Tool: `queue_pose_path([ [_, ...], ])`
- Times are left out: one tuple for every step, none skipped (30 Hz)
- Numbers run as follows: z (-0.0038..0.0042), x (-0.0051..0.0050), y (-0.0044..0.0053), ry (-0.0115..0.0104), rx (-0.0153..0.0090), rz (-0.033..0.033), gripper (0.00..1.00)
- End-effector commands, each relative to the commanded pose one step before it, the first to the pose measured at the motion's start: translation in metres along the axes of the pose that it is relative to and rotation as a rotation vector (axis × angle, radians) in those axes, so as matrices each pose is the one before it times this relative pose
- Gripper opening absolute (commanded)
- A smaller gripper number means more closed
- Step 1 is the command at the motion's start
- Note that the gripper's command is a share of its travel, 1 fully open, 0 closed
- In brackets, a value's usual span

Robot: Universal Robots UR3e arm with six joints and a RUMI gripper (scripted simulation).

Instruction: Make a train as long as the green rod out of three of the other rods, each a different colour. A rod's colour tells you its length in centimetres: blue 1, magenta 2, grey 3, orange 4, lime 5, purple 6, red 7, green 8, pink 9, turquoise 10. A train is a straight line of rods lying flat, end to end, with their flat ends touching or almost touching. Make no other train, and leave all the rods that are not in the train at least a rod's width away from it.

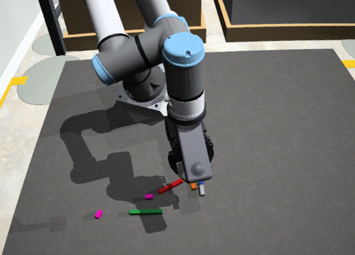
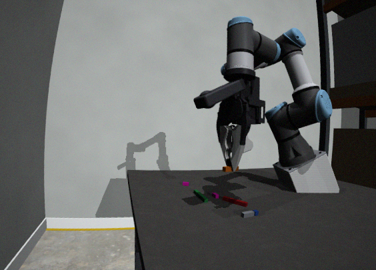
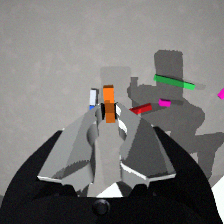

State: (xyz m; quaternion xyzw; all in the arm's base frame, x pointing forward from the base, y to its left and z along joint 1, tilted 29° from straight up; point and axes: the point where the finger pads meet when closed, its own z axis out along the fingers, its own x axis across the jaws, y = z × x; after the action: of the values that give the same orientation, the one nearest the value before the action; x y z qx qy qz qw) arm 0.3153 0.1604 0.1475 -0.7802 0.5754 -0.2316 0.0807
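Observation:
My gripper [image 2: 231, 165] [image 3: 109, 104] is shut on the orange rod [image 1: 193, 186] [image 2: 227, 169] [image 3: 108, 101] and holds it clear above the dark mat [image 1: 267, 130]. A grey rod [image 1: 202, 191] [image 2: 247, 214] [image 3: 93, 93] lies end to end with a blue rod [image 1: 201, 182] [image 2: 255, 212] [image 3: 92, 106], just right of the orange rod in the top view. The red rod [image 1: 170, 186] [image 2: 235, 201] [image 3: 140, 108] lies slanted to the left. The green rod [image 1: 145, 211] [image 2: 201, 196] [image 3: 174, 82] lies further forward.
One magenta rod [image 1: 148, 196] [image 2: 215, 195] [image 3: 164, 102] lies between the red and green rods. A second magenta rod [image 1: 98, 214] [image 2: 185, 183] [image 3: 221, 93] lies apart at the left. The arm's base [image 1: 141, 98] stands behind the rods.

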Motion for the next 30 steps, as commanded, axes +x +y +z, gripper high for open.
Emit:
queue_pose_path([
  [-0.000208, -0.01360, -0.003547, 0.01638, -0.00255, 0.09011, 0.00],
  [-0.000016, -0.00315, -0.000115, 0.00029, 0.00067, 0.01824, 0.00],
  [-0.000022, -0.00279, -0.000017, 0.00027, 0.00067, 0.01598, 0.00],
  [-0.000024, -0.00239, 0.000049, 0.00023, 0.00062, 0.01357, 0.00],
  [-0.000024, -0.00196, 0.000084, 0.00019, 0.00055, 0.01108, 0.00],
  [-0.000021, -0.00153, 0.000093, 0.00015, 0.00045, 0.00859, 0.00],
  [-0.000017, -0.00111, 0.000083, 0.00011, 0.00034, 0.00621, 0.00],
  [-0.000012, -0.00073, 0.000062, 0.00007, 0.00023, 0.00406, 0.00],
  [-0.000007, -0.00040, 0.000037, 0.00004, 0.00013, 0.00223, 0.00],
  [-0.000003, -0.00016, 0.000015, 0.00001, 0.00005, 0.00088, 0.00],
  [0.000000, -0.00002, 0.000002, 0.00000, 0.00001, 0.00013, 0.00],
  [0.000000, 0.00000, 0.000000, 0.00000, 0.00000, 0.00000, 0.00],
  [0.000000, 0.00000, 0.000000, 0.00000, 0.00000, 0.00000, 0.00],
  [0.000000, 0.00000, 0.000000, 0.00000, 0.00000, 0.00000, 0.00],
  [0.000000, 0.00000, 0.000000, 0.00000, 0.00000, 0.00000, 0.00],
  [0.000000, 0.00000, 0.000000, 0.00000, 0.00000, 0.00000, 0.00],
  [0.000000, 0.00000, 0.000000, 0.00000, 0.00000, 0.00000, 0.00],
  [0.000000, 0.00000, 0.000000, 0.00000, 0.00000, 0.00000, 0.00],
  [0.000000, 0.00000, 0.000000, 0.00000, 0.00000, 0.00000, 0.00],
  [0.000000, 0.00000, 0.000000, 0.00000, 0.00000, 0.00000, 0.00],
  [0.000000, 0.00000, 0.000000, 0.00000, 0.00000, 0.00000, 0.00],
  [0.000000, 0.00000, 0.000000, 0.00000, 0.00000, 0.00000, 0.00],
  [0.000018, 0.00000, 0.000000, 0.00000, 0.00000, 0.00000, 0.00],
  [0.000122, 0.00000, -0.000002, 0.00001, -0.00003, 0.00001, 0.00],
  [0.000314, -0.00001, -0.000006, 0.00002, -0.00007, 0.00004, 0.00],
  [0.000576, -0.00002, -0.000009, 0.00004, -0.00013, 0.00007, 0.00],
  [0.000894, -0.00002, -0.000012, 0.00006, -0.00020, 0.00011, 0.00],
  [0.001252, -0.00003, -0.000013, 0.00009, -0.00028, 0.00015, 0.00],
  [0.001636, -0.00003, -0.000009, 0.00011, -0.00037, 0.00020, 0.00],
  [0.000000, 0.00000, 0.000000, 0.00000, 0.00000, 0.00000, 0.00],
])
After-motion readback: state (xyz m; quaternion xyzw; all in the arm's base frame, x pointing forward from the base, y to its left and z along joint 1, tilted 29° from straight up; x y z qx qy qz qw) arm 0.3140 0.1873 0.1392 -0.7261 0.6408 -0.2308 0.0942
